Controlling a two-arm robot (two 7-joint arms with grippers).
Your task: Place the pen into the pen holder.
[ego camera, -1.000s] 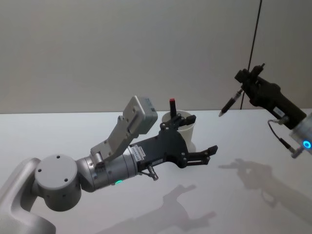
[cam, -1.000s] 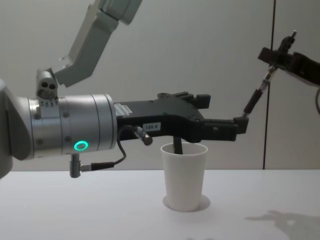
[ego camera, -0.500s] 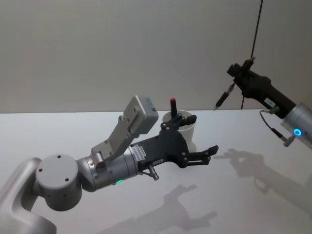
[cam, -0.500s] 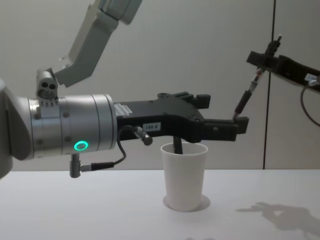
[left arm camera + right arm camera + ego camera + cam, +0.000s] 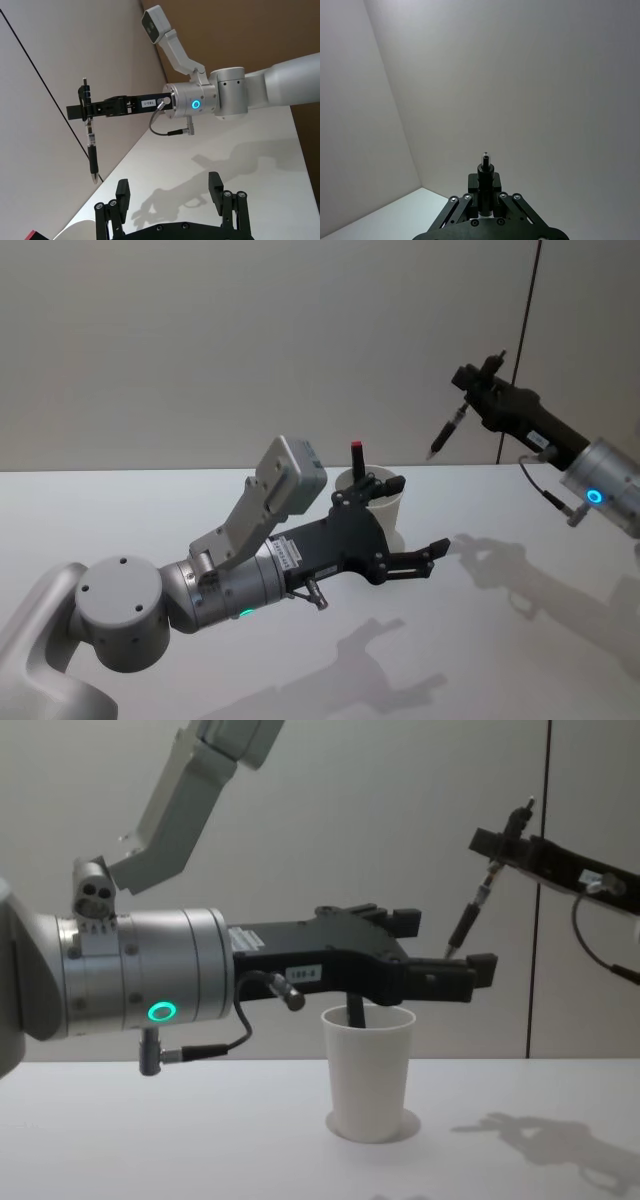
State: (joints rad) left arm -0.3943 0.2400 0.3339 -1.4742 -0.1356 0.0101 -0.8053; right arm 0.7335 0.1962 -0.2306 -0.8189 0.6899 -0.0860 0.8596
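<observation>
The pen (image 5: 446,430) is a dark click pen hanging tip-down, high above the table and to the right of the pen holder. My right gripper (image 5: 468,383) is shut on its upper end; the same grip shows in the chest view (image 5: 494,847) and from the left wrist (image 5: 85,110). The pen holder (image 5: 368,1070) is a white paper cup standing upright on the table, partly hidden in the head view (image 5: 388,506) by my left gripper. Another dark pen with a red top (image 5: 354,452) stands in it. My left gripper (image 5: 418,515) hovers open just in front of and above the cup.
The white table (image 5: 140,510) stretches out on all sides of the cup, with the arms' shadows (image 5: 520,575) to the right. A plain grey wall with a dark vertical seam (image 5: 526,320) stands behind.
My right gripper has carried the pen leftward toward the cup. The left arm and the cup have stayed where they were.
</observation>
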